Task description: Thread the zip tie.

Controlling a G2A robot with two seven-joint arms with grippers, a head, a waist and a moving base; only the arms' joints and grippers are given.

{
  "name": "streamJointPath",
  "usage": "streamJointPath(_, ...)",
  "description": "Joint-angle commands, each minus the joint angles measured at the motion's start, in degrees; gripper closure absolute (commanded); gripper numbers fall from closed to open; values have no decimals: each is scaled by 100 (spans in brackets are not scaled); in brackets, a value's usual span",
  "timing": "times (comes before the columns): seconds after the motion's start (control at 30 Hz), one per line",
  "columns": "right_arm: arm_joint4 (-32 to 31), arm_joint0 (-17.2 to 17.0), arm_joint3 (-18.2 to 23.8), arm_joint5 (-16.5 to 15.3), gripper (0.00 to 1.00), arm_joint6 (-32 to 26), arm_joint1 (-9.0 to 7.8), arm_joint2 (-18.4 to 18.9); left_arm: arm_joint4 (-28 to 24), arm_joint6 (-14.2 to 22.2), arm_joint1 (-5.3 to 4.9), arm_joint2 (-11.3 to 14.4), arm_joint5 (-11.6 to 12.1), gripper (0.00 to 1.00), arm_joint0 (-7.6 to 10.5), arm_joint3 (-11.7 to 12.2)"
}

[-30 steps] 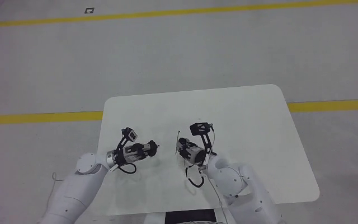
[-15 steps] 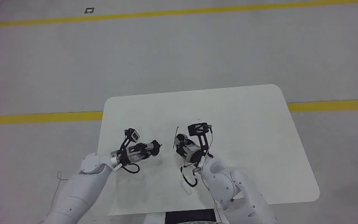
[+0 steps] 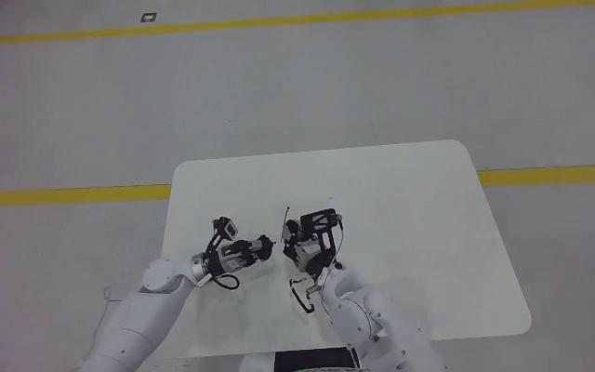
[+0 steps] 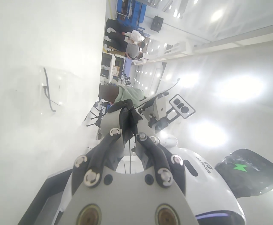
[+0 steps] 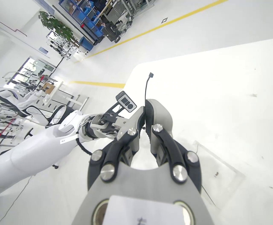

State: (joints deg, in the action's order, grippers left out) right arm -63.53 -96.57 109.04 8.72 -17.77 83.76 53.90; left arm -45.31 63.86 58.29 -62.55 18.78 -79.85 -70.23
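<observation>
Pinching item: right end effector (image 5: pixel 145 110), fingers pressed together on the strap of the black zip tie (image 5: pixel 146 87), low on its length. The strap rises free of the pads, slightly bowed, to the small square head (image 5: pixel 151 74), held above the bench (image 5: pixel 213 85) and touching nothing. Facing item: left end effector (image 4: pixel 127 119), just beside the right one over the near-middle of the bench, fingers drawn together. A thin dark strand runs between them; whether it is a gripped tail cannot be told. Hazards, as judged: the head stands on a long unsupported length of strap, so any nudge is likely to sway or bend it and make a tail miss the slot. The pinch is on a narrow, slick strap, which could twist or slide between the pads under a sideways push. The two end effectors are close enough that a small overshoot could knock them together. Obstruction: the camera bracket (image 5: pixel 125 104) on the left wrist juts up beside the strap and could foul it. Adjacent stock: clear tray (image 5: pixel 219 158) on the bench near the right arm, with dark strips (image 4: pixel 47 89), probably spare ties, lying on it. Beyond: yellow floor lines (image 3: pixel 279 20), shelving with blue bins (image 5: pixel 85 12), potted plant (image 5: pixel 55 23).
</observation>
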Motion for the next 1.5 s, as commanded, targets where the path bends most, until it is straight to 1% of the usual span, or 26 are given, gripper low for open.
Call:
streamJointPath(0.0, -60, 10, -15, -7, 100, 36, -4, -36, -21, -12, 6, 15, 6, 100, 5, 5)
streamJointPath(0.03, -148, 11, -6, 15, 100, 88, -10, -37, -27, -10, 9, 24, 5, 100, 7, 4)
streamJointPath(0.27, -148, 11, -6, 15, 100, 88, -10, -37, -26, -7, 9, 26, 6, 100, 8, 2)
streamJointPath(0.4, -379, 26, -75, -15, 100, 312, -20, -119, -26, -7, 9, 26, 6, 100, 8, 2)
streamJointPath(0.53, -582, 81, -190, 76, 100, 451, -12, -250, -26, -7, 9, 26, 6, 100, 8, 2)
streamJointPath(0.67, -661, 128, -269, 177, 100, 462, -1, -348, -26, -7, 9, 26, 6, 100, 8, 2)
streamJointPath(0.87, -702, 157, -304, 284, 100, 475, 6, -425, -26, -7, 9, 26, 6, 100, 8, 2)
streamJointPath(1.47, -740, 182, -376, 353, 100, 567, -3, -503, -26, -7, 9, 26, 6, 100, 8, 2)
